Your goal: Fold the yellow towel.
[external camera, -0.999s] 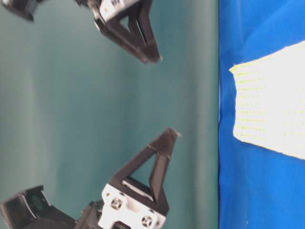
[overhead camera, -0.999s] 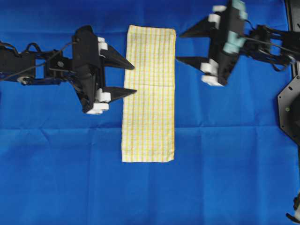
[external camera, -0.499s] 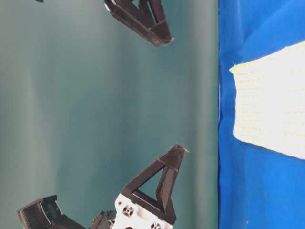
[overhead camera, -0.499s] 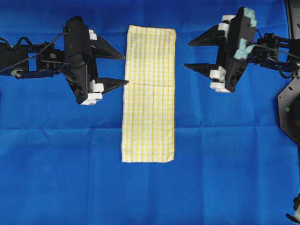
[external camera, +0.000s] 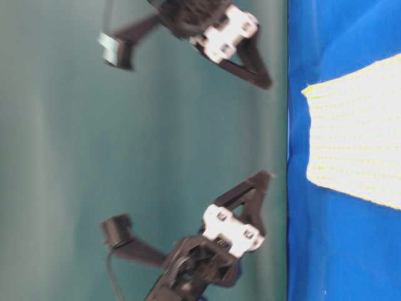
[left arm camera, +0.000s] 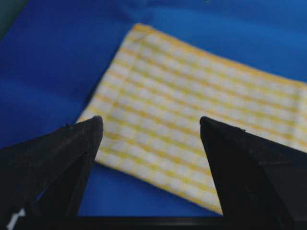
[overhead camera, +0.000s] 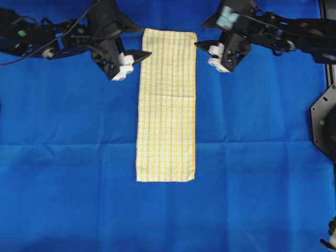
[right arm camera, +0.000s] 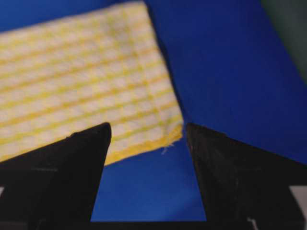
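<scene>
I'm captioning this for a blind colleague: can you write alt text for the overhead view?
A long yellow towel lies flat on a blue sheet. The open left gripper and open right gripper flank its top end from either side; neither holds it.

Both wrist views cut the yellow towel (left arm camera: 192,129) off at their edges, and the table-level view loses it on the right. The left arm (overhead camera: 31,39) and right arm (overhead camera: 299,34) run out of the overhead picture, blurred.
</scene>
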Available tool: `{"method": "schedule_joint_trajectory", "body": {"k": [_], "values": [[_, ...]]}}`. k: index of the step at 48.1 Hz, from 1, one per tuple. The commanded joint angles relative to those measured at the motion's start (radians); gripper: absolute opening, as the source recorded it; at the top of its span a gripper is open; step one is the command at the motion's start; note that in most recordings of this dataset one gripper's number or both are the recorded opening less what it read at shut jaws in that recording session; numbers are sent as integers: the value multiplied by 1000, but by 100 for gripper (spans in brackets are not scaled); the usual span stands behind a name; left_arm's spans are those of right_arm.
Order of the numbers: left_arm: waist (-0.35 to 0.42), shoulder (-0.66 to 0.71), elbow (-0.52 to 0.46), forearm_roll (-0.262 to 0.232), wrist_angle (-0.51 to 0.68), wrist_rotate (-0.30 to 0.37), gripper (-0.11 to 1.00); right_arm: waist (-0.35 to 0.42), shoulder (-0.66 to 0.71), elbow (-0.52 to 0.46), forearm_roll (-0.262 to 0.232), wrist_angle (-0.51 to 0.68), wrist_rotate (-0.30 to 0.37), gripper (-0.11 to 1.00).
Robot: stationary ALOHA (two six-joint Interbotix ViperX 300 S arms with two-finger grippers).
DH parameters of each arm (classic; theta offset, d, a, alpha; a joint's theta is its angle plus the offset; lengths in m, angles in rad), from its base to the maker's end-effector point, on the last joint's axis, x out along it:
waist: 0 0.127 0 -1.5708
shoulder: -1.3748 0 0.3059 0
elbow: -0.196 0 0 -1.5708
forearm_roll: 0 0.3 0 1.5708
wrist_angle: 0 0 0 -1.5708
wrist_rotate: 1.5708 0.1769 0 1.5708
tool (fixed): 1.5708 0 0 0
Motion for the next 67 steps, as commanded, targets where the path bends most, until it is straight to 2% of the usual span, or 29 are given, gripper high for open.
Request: {"method": "schedule_joint_trajectory", "body": {"k": [1, 20, 34, 37, 41, 51, 53, 67], "values": [[28, 31, -43, 2, -18, 5, 77, -14, 38, -43, 8, -9, 2, 67], [109, 229, -81, 2, -124, 3, 77, -63, 207, -101, 46, -49, 2, 66], [109, 255, -84, -2, -155, 0, 71, -63, 252, -130, 95, -72, 2, 64], [110, 255, -81, -2, -153, 0, 65, -63, 256, -138, 97, -69, 2, 63], [110, 256, -77, -2, -153, 2, 52, -63, 258, -143, 95, -64, 2, 53], [110, 267, -72, -2, -153, 6, 7, -58, 258, -141, 97, -60, 2, 6], [110, 270, -74, -2, -153, 8, 4, -57, 258, -140, 97, -60, 2, 4], [110, 259, -81, -2, -150, 8, 4, -54, 250, -135, 101, -67, 2, 4]]}}
